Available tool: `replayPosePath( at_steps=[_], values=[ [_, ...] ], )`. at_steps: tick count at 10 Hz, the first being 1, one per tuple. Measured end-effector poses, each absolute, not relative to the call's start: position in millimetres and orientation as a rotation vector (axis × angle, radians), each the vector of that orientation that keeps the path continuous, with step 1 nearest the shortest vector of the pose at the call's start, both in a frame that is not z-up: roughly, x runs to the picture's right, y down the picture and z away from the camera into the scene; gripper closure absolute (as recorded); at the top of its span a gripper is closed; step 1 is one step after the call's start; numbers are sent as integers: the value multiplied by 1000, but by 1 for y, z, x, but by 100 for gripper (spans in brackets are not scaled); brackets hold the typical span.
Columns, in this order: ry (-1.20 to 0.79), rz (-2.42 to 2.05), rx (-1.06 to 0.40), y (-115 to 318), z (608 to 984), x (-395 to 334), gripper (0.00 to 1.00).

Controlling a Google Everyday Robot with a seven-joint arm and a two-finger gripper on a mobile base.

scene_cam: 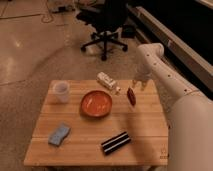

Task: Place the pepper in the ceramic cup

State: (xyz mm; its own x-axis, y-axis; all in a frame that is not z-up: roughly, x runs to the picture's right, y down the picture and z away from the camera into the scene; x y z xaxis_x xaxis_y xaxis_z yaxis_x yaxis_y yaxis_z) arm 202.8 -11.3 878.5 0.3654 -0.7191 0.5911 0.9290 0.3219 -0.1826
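- wooden table [142, 127], pale slats, seen from above and a little from the front. what lies on it?
- a dark red-brown pepper [131, 96] near the far right corner, slim, its length running away from the camera. to its left is a wide orange-red bowl [97, 103], near it but apart.
- and the cup?
- the white cup [61, 91] stands upright near the far left corner, well apart from the pepper, with the bowl between the two.
- where is the gripper?
- the gripper [136, 84] hangs at the end of the white arm [152, 62], well above the far end of the pepper. it does not touch the pepper, and it is set part open.
- anything else close by?
- a white carton [106, 80] lies slanted at the far edge, between the cup and the gripper. a tiny pale piece [118, 90] sits just beside the carton's right end, left of the pepper.
- and the near half of the table?
- a blue sponge [59, 134] lies near the front left, and a black oblong bar [116, 142] lies slanted at the front middle. both are well apart from the pepper.
- beyond the table?
- a black office chair [107, 22] stands on the shiny floor [30, 45], and the robot's white body [192, 125] fills the right side.
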Motion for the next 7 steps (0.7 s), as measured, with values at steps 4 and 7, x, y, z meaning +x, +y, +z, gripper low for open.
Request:
replayPosePath(
  at_steps=[4, 7],
  values=[
    [-450, -1125, -551, -10, 886, 202, 55],
    [-462, -1129, -536, -4, 899, 194, 55]
  ],
)
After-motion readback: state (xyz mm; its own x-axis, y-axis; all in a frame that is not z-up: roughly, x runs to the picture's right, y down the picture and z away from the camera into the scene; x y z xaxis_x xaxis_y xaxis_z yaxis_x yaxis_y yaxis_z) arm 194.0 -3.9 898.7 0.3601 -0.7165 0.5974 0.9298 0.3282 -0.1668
